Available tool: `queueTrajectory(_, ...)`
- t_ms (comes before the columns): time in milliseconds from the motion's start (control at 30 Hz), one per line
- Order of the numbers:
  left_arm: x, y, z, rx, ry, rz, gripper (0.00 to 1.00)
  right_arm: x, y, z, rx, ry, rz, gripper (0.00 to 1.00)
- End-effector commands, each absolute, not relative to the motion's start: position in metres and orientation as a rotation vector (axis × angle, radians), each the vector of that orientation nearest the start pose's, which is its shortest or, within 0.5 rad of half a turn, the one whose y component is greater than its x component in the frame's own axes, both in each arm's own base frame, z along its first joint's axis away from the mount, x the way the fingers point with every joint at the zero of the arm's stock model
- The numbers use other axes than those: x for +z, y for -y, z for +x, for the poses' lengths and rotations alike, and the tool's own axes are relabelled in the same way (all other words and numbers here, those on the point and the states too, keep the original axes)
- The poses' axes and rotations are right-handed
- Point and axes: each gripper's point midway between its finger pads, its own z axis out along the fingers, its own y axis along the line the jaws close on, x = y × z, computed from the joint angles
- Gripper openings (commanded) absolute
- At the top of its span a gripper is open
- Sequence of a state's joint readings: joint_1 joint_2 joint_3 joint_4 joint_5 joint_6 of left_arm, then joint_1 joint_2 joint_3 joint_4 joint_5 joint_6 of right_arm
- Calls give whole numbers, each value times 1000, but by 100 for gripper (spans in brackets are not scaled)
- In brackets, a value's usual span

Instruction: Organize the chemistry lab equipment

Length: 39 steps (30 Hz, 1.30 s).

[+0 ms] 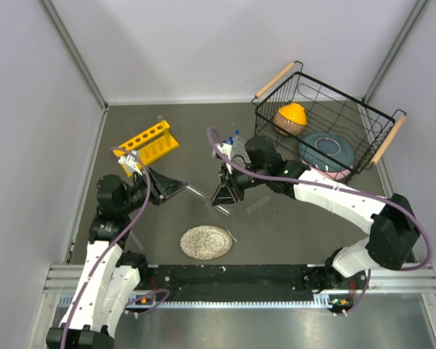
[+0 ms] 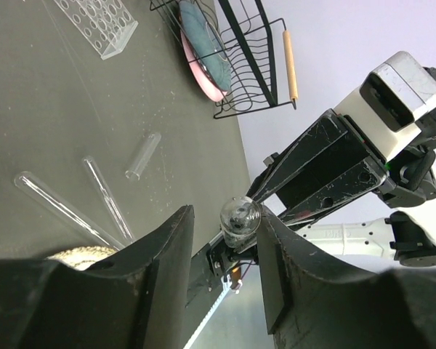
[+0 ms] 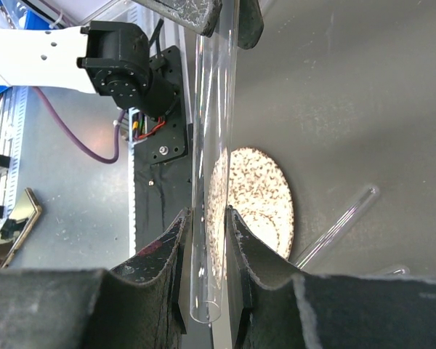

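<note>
A long, clear, round-bottomed tube [image 3: 212,131] hangs above the matte dark tabletop [image 3: 363,87]. The right end effector [image 3: 207,214] pinches it near its open mouth, jaws almost closed. The left end effector [image 2: 225,218], half open, straddles the tube's rounded end, with a gap on one side. Behind it stands the yellow rack [image 1: 149,142].

White-shelled arms [image 1: 334,198] with black joints [image 1: 389,236] and purple cables [image 1: 87,280].
</note>
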State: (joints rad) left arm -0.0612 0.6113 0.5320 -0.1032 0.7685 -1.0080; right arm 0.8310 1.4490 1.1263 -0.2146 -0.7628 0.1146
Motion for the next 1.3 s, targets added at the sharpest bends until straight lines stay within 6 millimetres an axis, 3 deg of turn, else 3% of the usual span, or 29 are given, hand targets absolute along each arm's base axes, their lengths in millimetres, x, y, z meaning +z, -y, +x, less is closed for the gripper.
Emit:
queueTrajectory(0,266,164,207,-1405,-1892,-191,44,228,-382,162,1366,-1785,-1286,16)
queueTrajectory(167,265,166,205,-1414,-1898,-174,37,223,-388,154,1372,-1793,-1322,16)
queueTrajectory(300,264,168,202,-1422,-1902,-155,16,220,-390,153,1367,-1799,-1335,17)
queueTrajectory(367,262,168,201,-1422,-1903,-146,10,217,-390,153,1364,-1803,-1343,18)
queueTrajectory(567,262,166,199,-1391,-1900,-124,2,217,-387,154,1328,-1790,-1357,23)
queueTrajectory(667,263,162,200,-1338,-1896,-114,1,218,-384,157,1287,-1789,-1367,51)
queueTrajectory(700,268,161,201,-1319,-1888,-109,1,220,-381,158,1259,-1780,-1376,67)
queueTrajectory(800,270,156,203,-1260,-1893,-107,0,227,-372,162,1180,-1732,-1393,86)
queueTrajectory(900,272,147,210,-1161,-1892,-114,0,230,-362,165,1119,-1680,-1416,98)
queueTrajectory(967,267,138,216,-1057,-1920,-120,0,236,-348,169,1070,-1599,-1464,99)
queueTrajectory(1067,278,124,229,-916,-1929,-99,0,236,-322,183,990,-1567,-1489,99)
queueTrajectory(1267,302,78,281,-518,-1930,-104,0,226,-282,205,994,-1578,-1465,99)
